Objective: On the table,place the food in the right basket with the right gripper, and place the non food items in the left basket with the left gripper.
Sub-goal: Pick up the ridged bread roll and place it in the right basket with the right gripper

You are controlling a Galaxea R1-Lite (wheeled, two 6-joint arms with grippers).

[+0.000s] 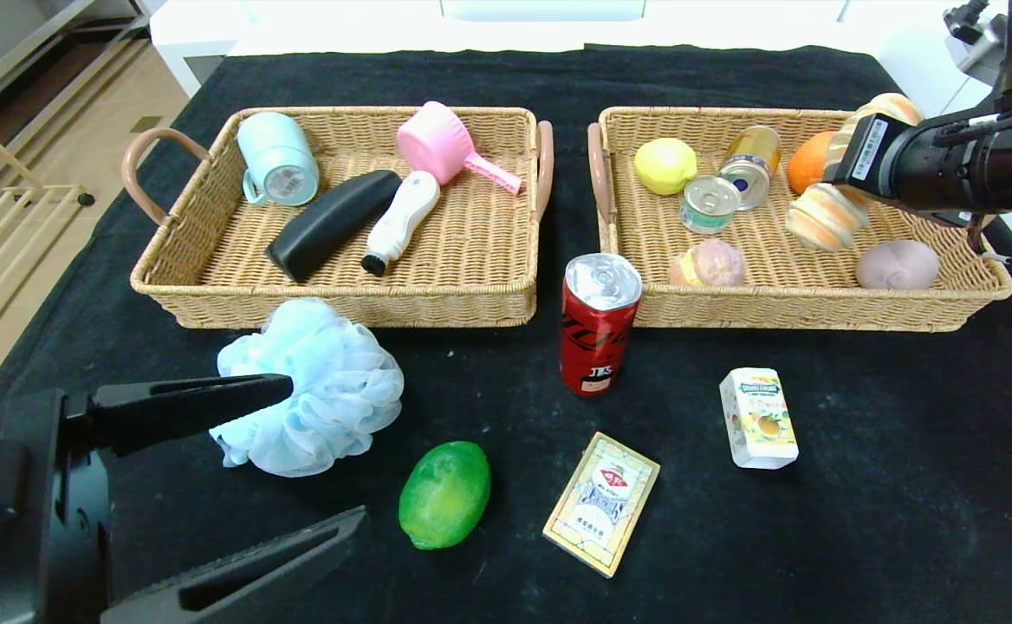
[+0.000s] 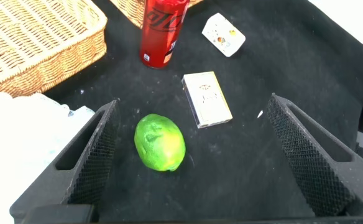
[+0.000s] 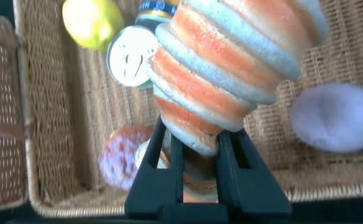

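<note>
1. The loaf (image 1: 827, 212) hangs over the right basket (image 1: 974, 299), clenched in the right gripper (image 3: 200, 155).
2. The left gripper (image 1: 298, 459), fingers (image 1: 203, 400) released, flanks the pouf (image 1: 324, 390).
3. The black-draped worktop (image 1: 861, 537) carries can (image 1: 597, 325), carton (image 1: 757, 418), fruit (image 1: 444, 494), box (image 1: 601, 503).
4. Pale flooring (image 1: 55, 139) lies leftward.

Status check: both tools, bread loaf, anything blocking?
Right tool shut on bread loaf, over right basket. Left tool open, beside bath pouf. Soda can upright against the basket's front, well left of loaf.

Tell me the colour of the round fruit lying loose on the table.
Green, with a yellowish patch: the round fruit shows best in the left wrist view.
</note>
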